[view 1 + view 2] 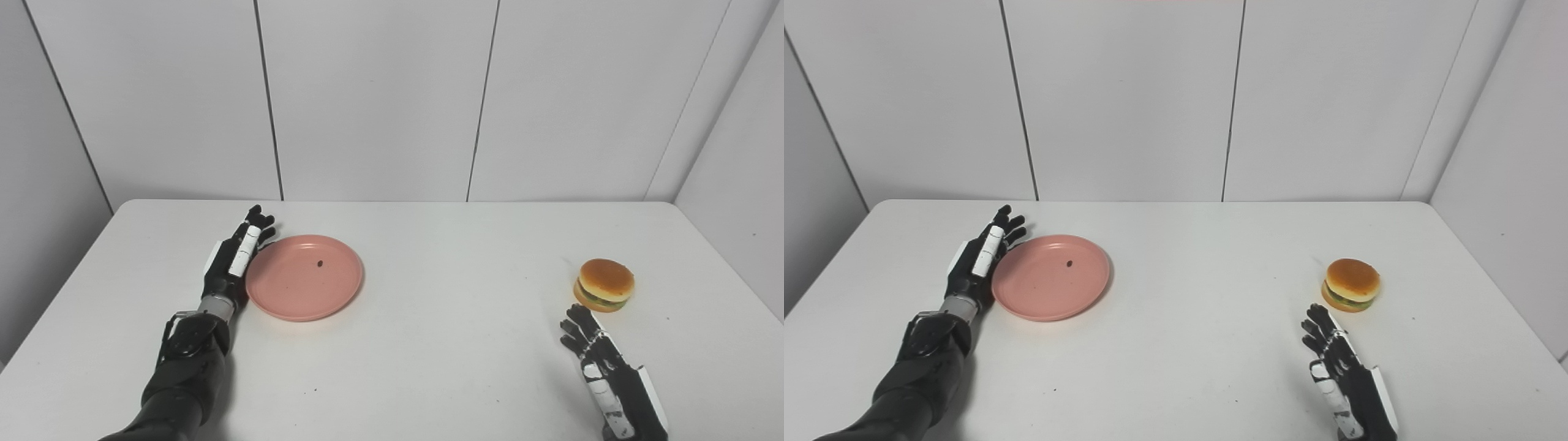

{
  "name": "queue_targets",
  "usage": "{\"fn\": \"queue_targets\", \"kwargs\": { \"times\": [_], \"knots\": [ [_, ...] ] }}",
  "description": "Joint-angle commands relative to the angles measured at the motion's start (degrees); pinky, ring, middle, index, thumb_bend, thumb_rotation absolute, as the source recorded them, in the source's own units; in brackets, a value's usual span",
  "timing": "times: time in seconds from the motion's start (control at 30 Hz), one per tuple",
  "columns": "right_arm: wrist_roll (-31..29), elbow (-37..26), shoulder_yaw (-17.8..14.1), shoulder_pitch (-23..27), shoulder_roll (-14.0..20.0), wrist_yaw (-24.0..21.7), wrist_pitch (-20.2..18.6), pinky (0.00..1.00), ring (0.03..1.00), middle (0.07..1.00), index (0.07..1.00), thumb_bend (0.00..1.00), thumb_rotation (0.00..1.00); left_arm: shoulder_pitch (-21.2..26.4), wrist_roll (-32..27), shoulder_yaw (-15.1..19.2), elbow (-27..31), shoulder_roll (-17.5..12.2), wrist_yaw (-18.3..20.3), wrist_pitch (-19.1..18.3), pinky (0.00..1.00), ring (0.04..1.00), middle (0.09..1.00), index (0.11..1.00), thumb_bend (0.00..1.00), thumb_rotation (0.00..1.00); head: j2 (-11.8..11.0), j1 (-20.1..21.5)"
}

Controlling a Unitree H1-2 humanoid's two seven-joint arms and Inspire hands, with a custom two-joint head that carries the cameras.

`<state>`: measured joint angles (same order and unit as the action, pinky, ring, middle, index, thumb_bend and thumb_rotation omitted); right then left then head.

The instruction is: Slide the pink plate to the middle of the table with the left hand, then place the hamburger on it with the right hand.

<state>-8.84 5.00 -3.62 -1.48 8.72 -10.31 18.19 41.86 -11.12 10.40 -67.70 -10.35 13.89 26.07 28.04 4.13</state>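
Note:
The pink plate (304,277) lies flat on the white table, left of centre, with a small dark speck on it. My left hand (236,257) rests edge-on against the plate's left rim, fingers stretched out and apart, holding nothing. The hamburger (604,285) sits upright at the right side of the table. My right hand (603,367) lies open near the front edge, just in front of the hamburger and a little to its left, with a small gap between fingertips and bun.
The table (453,343) is white with rounded back corners against pale wall panels. A tiny dark speck (316,388) lies near the front middle. The stretch between plate and hamburger holds nothing else.

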Motion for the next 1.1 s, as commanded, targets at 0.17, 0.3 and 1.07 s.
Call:
{"fn": "queue_targets", "kwargs": {
  "times": [0.17,0.3,1.07],
  "knots": [
    [0.95,3.03,2.31,1.34,-2.23,0.26,-3.43,0.9,0.899,0.923,0.901,0.82,0.79,-2.33,0.5,-1.27,2.82,5.06,-1.4,0.18,0.9,0.913,0.902,0.935,0.91,0.77,0.34,0.46],
    [1.31,2.81,2.55,1.41,-2.49,0.48,-3.55,0.9,0.898,0.921,0.9,0.82,0.79,-3.85,2.25,-2.91,5.78,6.45,-3.34,0.06,0.93,0.919,0.892,0.938,0.9,0.76,0.51,1.44],
    [3.87,1.54,4.5,1.02,-4.11,2.86,-3.75,0.88,0.881,0.908,0.893,0.82,0.8,-14.13,9.34,-8.84,26.41,14.56,-13.06,-10.41,0.95,0.923,0.885,0.92,0.76,0.79,0.34,6.76]
  ]
}}
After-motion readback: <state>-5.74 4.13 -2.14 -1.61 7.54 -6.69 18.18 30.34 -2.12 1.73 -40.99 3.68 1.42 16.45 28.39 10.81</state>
